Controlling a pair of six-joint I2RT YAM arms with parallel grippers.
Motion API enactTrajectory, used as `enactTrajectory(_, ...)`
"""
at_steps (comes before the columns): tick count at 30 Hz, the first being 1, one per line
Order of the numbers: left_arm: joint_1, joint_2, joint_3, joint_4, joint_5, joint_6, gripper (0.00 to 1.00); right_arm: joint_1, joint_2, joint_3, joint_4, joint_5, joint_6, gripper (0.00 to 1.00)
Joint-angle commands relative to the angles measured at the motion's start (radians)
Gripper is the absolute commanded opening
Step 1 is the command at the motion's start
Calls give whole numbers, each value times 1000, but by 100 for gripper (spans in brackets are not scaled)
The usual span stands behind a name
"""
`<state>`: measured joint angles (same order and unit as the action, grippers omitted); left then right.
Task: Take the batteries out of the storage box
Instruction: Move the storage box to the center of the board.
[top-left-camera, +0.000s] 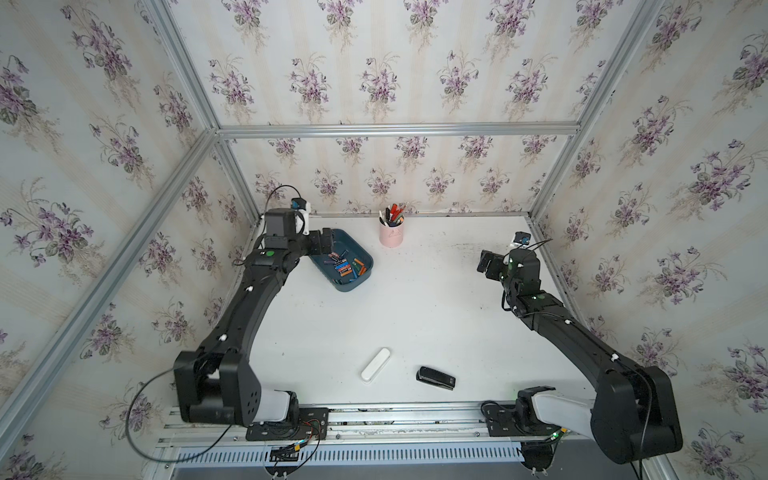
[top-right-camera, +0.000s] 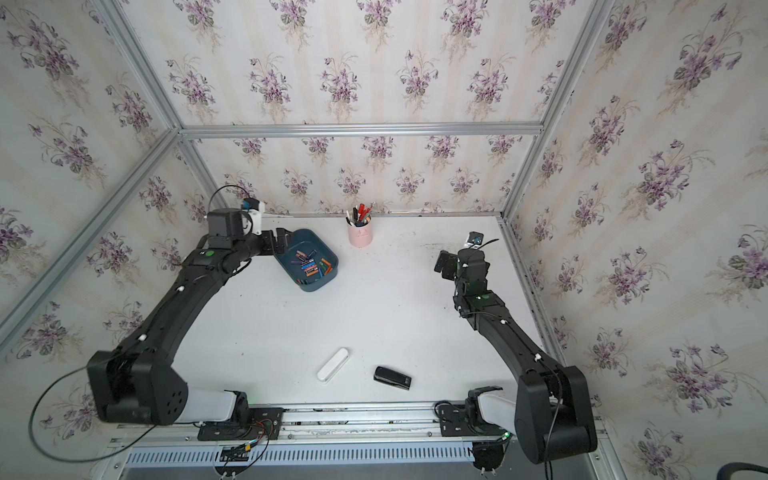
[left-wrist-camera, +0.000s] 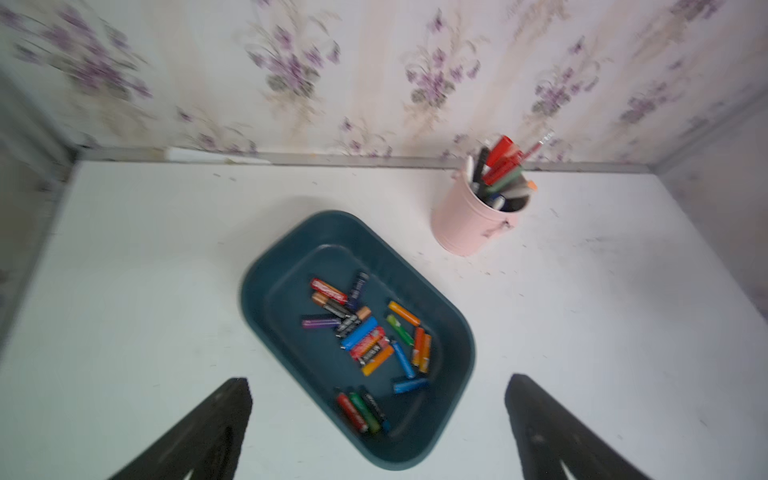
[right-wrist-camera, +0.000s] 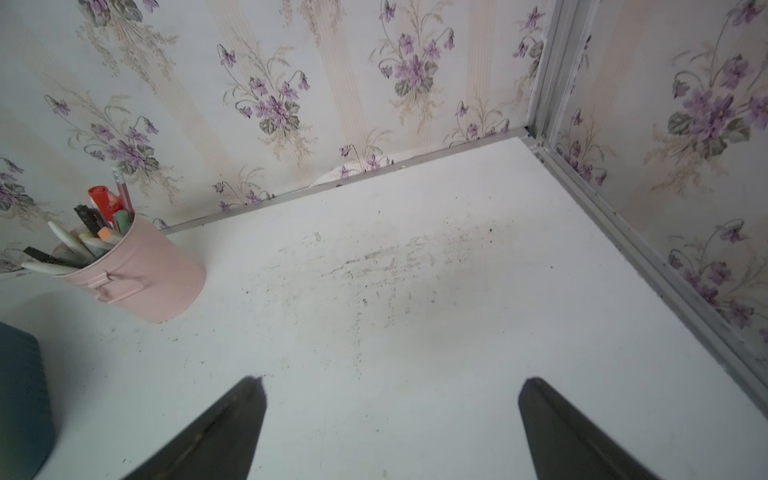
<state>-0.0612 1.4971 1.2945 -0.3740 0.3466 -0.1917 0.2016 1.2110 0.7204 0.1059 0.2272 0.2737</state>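
So, standing by this rig: there's a shallow dark teal plastic tray with rounded corners sitting at an angle on the back left part of the white tabletop. All the little colourful cylinder batteries are lying loose on its floor. I can see orange, blue, red, green, purple and black ones. Most are jumbled in a heap around the middle, and a red, a green and a black one are lined up side by side by one long side wall. None of them is out on the table.

The left arm's black two-finger gripper hangs over the tray's back left end. Its jaws are spread wide with nothing between them, and in its wrist view the tray shows in the gap, down below. That view is a bit smeary, but the fingers look clear of the batteries.

The right arm's matching black gripper is way over on the right side, well apart from the tray. It's also spread wide and empty, over a bare, scuffed patch of table.

Other stuff: a pink metal cylinder cup stuffed with red, black and white pens stands near the tray at the back wall, not touching it. Near the front edge lie a small white oblong case and, just beside it, a black wedge-shaped thing that might be a stapler, can't really tell. Purple flowery wallpaper all around.
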Motion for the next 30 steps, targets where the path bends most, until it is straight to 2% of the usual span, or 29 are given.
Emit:
enactTrajectory(1, -38, 125, 89, -180, 286, -32, 100, 30, -26, 12, -152, -20, 58, 100)
enactTrajectory(8, -162, 304, 194, -245, 233, -6, 100, 55, -86, 19, -228, 30, 50, 100)
enactTrajectory(20, -213, 468, 235, -214, 191, 6, 100, 56, -89, 37, -273, 42, 27, 100)
enactTrajectory(30, -284, 642, 412, -297, 194, 44, 100, 57, -61, 54, -290, 47, 18, 100)
